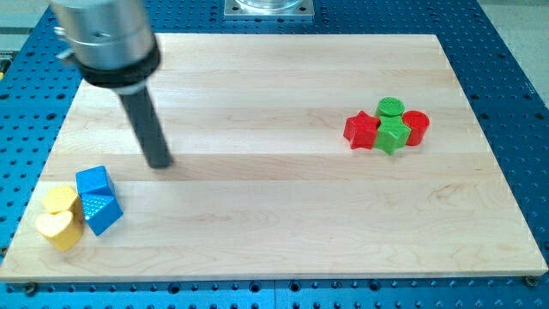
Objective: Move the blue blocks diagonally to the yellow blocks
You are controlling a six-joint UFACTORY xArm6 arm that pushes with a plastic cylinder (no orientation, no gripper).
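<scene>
Blue blocks: two faceted blue blocks, touching each other, just below and left of my tip.
Yellow blocks: two rounded yellow blocks touching the blue ones, farther left of my tip.
Board: pale wooden board, smooth grain.
Rod: dark, straight, upright; no claw, tip free, touching no block.
Far right of tip: red and green blocks clustered.

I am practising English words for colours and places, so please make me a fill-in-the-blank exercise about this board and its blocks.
1. The two blue blocks lie directly against the ____ blocks at the view's lower left.
2. My tip rests on the wooden board, above and to the ____ of the blue blocks, not touching them.
3. At the view's right, a red star sits in one cluster with a red cylinder and two ____ blocks.

Missing words: yellow; right; green
</scene>
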